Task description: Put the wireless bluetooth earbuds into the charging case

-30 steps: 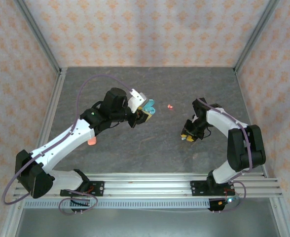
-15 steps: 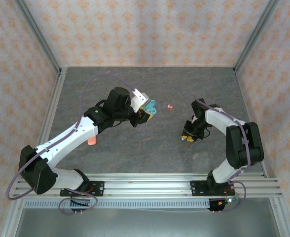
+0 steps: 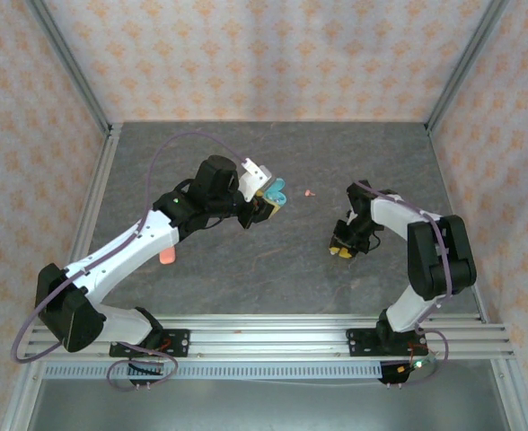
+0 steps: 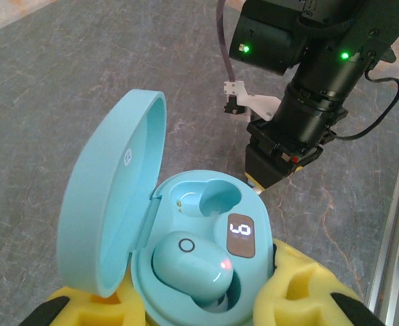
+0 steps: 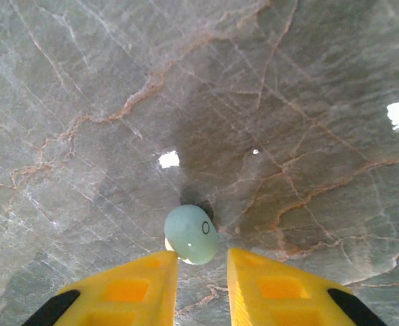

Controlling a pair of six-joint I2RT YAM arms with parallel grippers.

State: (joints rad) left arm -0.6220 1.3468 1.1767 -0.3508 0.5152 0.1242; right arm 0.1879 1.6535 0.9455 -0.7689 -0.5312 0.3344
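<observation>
Right wrist view has a light blue earbud (image 5: 191, 234) on the worktop (image 5: 288, 102), right at the tips of the right jaws, which stand narrowly parted around it; whether they pinch it I cannot tell. The charging case (image 4: 118, 197), lid up, far socket (image 4: 210, 197) empty, sits clamped in the left jaws, well apart to that arm's left.

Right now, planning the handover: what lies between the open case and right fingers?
Bare table in the top view; a small pink piece sits beside that line.
</observation>
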